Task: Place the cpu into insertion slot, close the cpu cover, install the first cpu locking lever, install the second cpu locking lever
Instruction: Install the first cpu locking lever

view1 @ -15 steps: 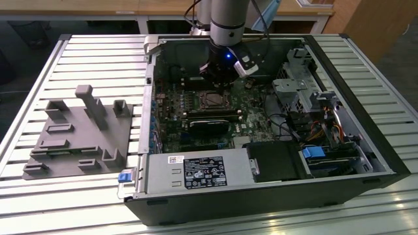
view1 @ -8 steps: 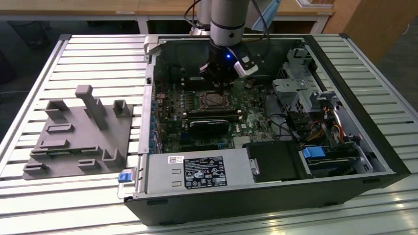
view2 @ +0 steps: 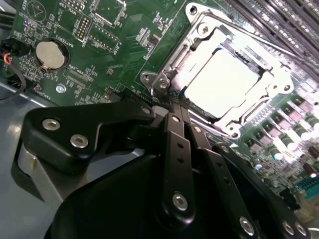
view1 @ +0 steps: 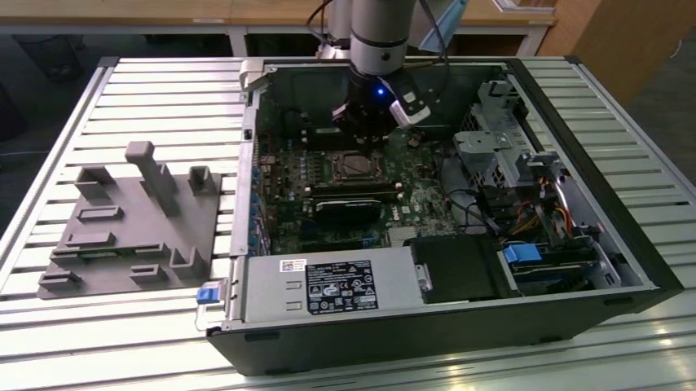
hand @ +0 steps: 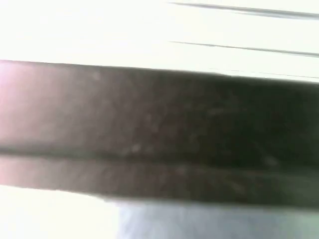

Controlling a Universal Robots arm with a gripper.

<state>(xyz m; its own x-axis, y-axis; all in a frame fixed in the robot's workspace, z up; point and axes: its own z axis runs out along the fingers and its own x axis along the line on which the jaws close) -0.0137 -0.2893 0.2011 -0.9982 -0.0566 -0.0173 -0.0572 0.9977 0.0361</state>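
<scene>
Slatted pale metal table (view1: 163,90) spans the frame; wooden desks (view1: 163,12) upper left; wooden panel (view1: 625,41) upper right.

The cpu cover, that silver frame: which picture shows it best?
The second wrist view: the cpu cover lies flat around the pale cpu, seen close. The exterior view shows it as a small square. The first wrist view gives blurred bands.
</scene>
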